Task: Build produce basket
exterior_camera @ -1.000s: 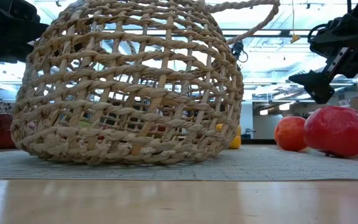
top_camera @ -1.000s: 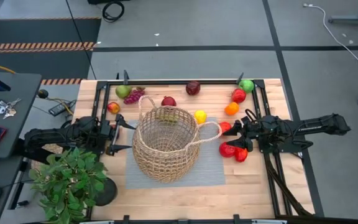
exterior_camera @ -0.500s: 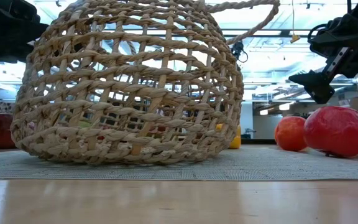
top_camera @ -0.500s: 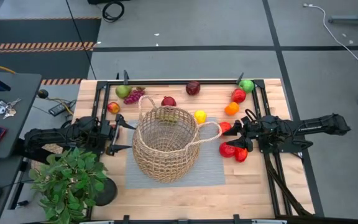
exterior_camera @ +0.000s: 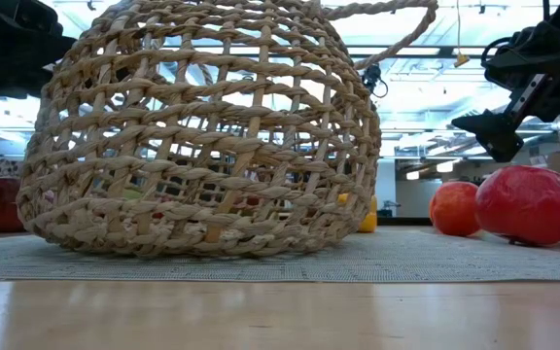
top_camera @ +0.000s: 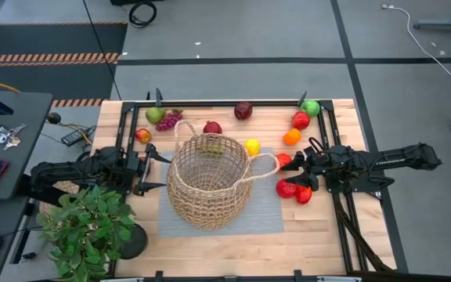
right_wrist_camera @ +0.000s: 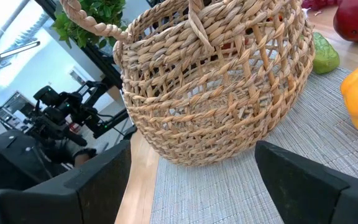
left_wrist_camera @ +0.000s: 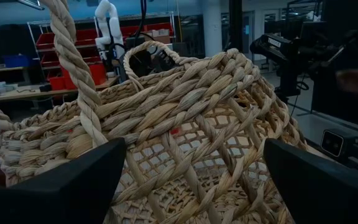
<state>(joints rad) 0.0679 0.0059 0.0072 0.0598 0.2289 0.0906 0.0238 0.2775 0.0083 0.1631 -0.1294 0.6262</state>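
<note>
Basket (top_camera: 208,188) stood centre on grey mat (top_camera: 268,213); produce scattered behind and right of it. Left gripper (top_camera: 149,167) and right gripper (top_camera: 294,166) flanked basket, both open, empty. Advised: descend squarely over nearest red fruit (top_camera: 286,188), clear of handle

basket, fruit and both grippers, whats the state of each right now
basket: upright on the grey mat, no fruit seen in it
left gripper: open, empty, beside the basket
right gripper: open, empty, by the basket's handle
red fruits: loose on the table beneath the right arm
yellow fruit: on the mat's far edge, outside the basket
grape bunch: on the table, far side
</note>
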